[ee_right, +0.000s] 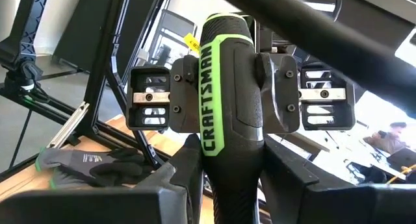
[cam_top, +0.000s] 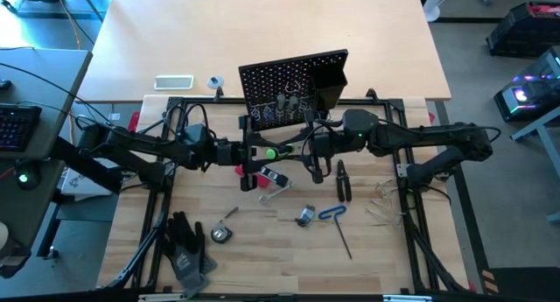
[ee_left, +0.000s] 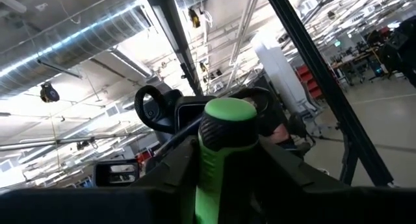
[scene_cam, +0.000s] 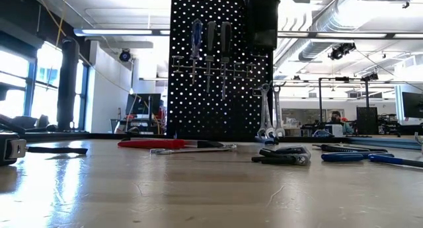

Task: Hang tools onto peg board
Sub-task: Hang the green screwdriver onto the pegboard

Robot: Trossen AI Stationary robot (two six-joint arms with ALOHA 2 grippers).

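On the near tabletop [cam_top: 289,249], well apart from the arms, the gloves [cam_top: 185,245] lie at seven o'clock and the blue-handled hex key [cam_top: 334,214] at five o'clock, waiting their turn. Above mid-table, the green screwdriver [cam_top: 272,153] is gripped between both hands, seemingly for a handover: the right hand [ee_right: 224,165] is clamped on its handle, and the left hand [ee_left: 224,165] is also closed round it. At twelve o'clock, the peg board [cam_top: 293,96] stands upright, already carrying screwdrivers and wrenches.
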